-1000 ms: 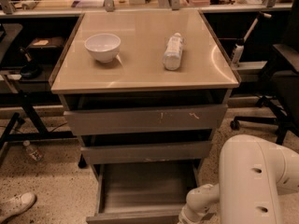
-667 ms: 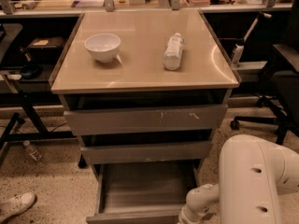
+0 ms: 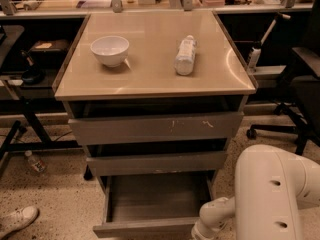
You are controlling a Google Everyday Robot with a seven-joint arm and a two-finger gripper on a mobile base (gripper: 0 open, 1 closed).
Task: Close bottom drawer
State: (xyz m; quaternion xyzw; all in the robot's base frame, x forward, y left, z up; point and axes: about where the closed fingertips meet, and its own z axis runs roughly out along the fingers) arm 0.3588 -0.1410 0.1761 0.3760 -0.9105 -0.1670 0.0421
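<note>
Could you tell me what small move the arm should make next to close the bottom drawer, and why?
Probably push the bottom drawer inward at its front: it stands pulled out, its inside showing. The arm reaches down by its right front corner; the gripper is out of view below the frame.

Bottom drawer (image 3: pixel 155 201) — grey-brown front, grey interior. Above it: white-scratched top drawer front (image 3: pixel 155 128), beige tabletop (image 3: pixel 150 71), white bowl (image 3: pixel 110 50), whitish bottle (image 3: pixel 185 56). Right of it: cream-white arm (image 3: pixel 270 194) — gripper out of view.
</note>
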